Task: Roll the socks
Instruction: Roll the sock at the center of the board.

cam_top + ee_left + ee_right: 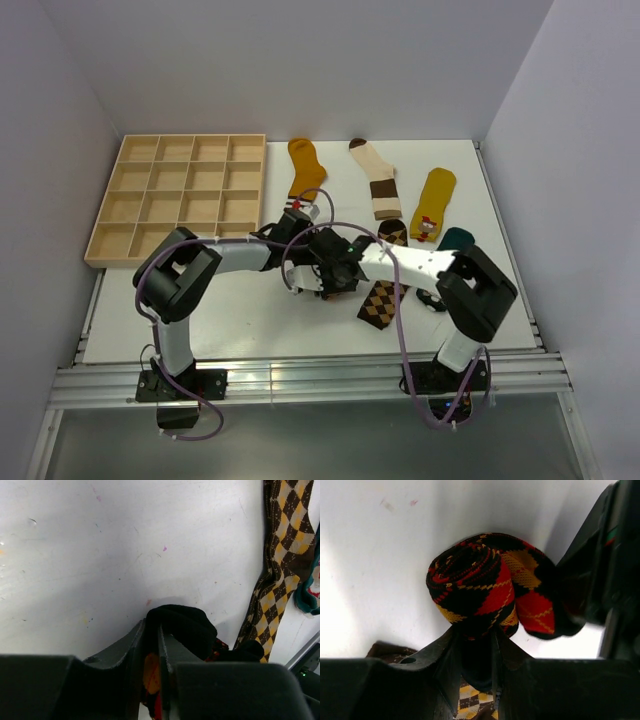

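Evidently one roll is nearly finished: the red-and-black argyle sock (480,580) sits coiled tight just ahead of the right pincer (474,634), whose fingers clamp its near edge. The left pincer (152,630) is closed on the sock's dark loose end from the opposite side. Next, I judge, that end must be stretched over the coil without letting it unwind.

A rolled sock (485,585), black with red and yellow argyle, sits near the table's middle as a tight spiral, its loose end bulging beside it. From it, a mustard sock (307,170) lies flat at 12 o'clock, a cream sock (378,185) with brown bands at 1, a yellow sock (435,200) with a red mark at 2, a teal sock (457,238), partly hidden, at 3, and a brown-and-orange argyle sock (382,302) just beside it at 4.
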`<move>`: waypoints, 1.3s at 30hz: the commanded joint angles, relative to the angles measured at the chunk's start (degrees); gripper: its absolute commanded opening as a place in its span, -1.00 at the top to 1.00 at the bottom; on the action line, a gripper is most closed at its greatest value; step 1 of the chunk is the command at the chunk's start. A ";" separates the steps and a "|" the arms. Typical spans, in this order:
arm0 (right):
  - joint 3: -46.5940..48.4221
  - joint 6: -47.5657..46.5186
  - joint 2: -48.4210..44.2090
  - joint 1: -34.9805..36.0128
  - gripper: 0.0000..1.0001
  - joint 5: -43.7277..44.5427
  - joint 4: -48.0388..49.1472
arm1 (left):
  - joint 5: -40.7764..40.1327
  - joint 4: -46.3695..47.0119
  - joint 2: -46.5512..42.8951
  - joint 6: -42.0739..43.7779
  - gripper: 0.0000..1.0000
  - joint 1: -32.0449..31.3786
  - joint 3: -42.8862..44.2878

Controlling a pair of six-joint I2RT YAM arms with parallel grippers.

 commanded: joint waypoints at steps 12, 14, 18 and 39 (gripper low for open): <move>15.09 5.44 18.70 -6.07 0.66 -11.57 -24.04 | -7.15 5.45 -12.54 -0.51 0.19 6.14 -8.37; 17.20 5.79 19.84 -7.22 0.66 -12.62 -26.40 | -8.29 6.60 -15.78 -1.39 0.17 6.76 -10.22; 20.28 5.26 22.12 -8.54 0.65 -13.33 -30.36 | -11.11 10.46 -23.09 -2.80 0.14 6.76 -15.40; 27.75 9.56 28.54 -9.07 0.64 -9.02 -33.71 | -17.45 29.96 -50.09 3.69 0.36 -8.61 -44.68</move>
